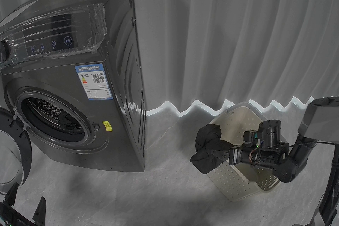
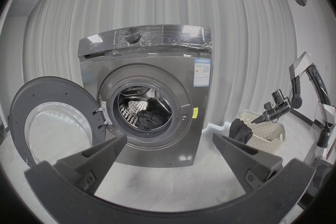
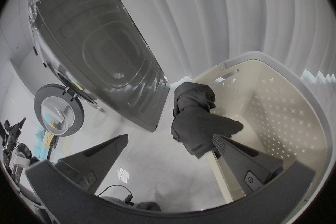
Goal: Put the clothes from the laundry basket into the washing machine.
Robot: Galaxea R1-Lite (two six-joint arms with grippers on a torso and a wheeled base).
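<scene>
One black garment (image 1: 206, 152) hangs over the laundry basket (image 1: 247, 188) rim nearest the washing machine (image 1: 116, 96), right pincer (image 3: 169, 138) spread wide at it, left pincer (image 2: 169, 137) wide too.

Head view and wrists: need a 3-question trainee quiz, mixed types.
1. True or false: the washer door is open.
2. Relative to the basket, the black cloth lies: A) at its bottom B) draped over its rim C) well apart.
3. Left gripper: open or shut?
Key: 1 true; 2 B; 3 open.
</scene>
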